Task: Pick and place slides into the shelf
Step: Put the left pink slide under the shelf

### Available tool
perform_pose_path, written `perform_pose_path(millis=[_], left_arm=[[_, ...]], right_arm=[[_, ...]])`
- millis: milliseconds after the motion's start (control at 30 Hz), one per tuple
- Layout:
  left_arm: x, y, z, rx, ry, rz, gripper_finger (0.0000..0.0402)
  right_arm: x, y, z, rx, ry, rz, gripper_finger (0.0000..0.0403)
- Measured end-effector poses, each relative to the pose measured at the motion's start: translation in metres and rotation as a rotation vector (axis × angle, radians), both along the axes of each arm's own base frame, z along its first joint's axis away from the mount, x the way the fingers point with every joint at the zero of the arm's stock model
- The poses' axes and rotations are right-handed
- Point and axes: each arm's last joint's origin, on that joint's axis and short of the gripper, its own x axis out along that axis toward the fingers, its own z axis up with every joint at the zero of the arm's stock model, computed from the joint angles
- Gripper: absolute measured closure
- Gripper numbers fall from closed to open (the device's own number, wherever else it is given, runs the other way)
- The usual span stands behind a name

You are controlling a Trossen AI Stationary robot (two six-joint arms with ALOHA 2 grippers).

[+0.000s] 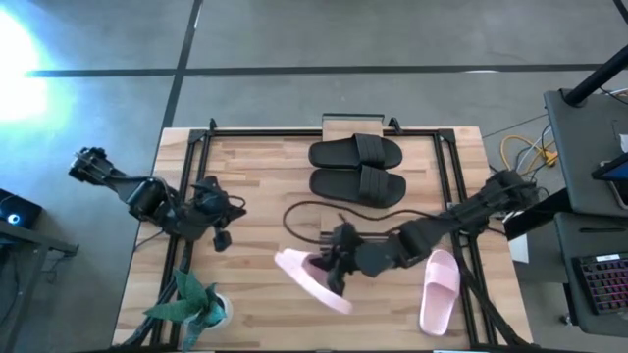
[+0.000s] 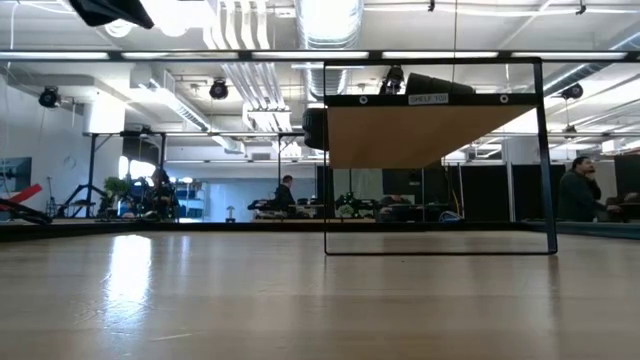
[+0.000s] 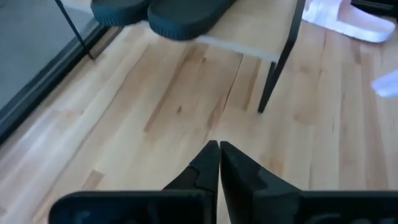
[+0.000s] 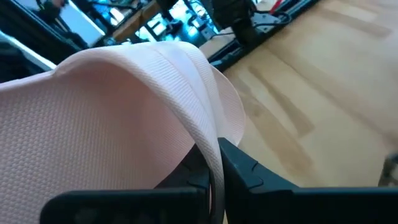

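Pink slide (image 1: 312,278) in right pincer (image 1: 335,263)

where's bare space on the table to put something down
Free: the far left corner, between the table edge and the black slides, and the near middle between the plant and the pink slide gripped by the right gripper. Crowded: the centre and right, with the right gripper, a second pink slide and the shelf. The left gripper sits shut at mid-left.
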Motion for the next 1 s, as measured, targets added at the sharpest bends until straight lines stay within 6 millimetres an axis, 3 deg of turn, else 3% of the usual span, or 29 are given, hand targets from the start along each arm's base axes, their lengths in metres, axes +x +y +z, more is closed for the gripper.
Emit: perform_pose_path(millis=[333,567,800,1000], left_arm=[[-0.008,0.000,-0.009,0.083,0.069,-0.001,0.0402],[-0.030,0.015,0.002,0.136,0.041,0.044,0.0402],[-0.046,0.028,0.017,0.206,-0.061,0.080,0.0402],[-0.055,0.033,0.019,0.207,-0.077,0.070,0.0402]], right_arm=[[0.061,-0.014,-0.004,-0.337,0.025,0.067,0.0390],[0.101,-0.025,-0.038,-0.493,0.281,0.109,0.0390],[0.153,-0.053,-0.066,-0.512,0.366,0.075,0.0390],[0.176,-0.077,-0.083,-0.524,0.447,0.021,0.0389]])
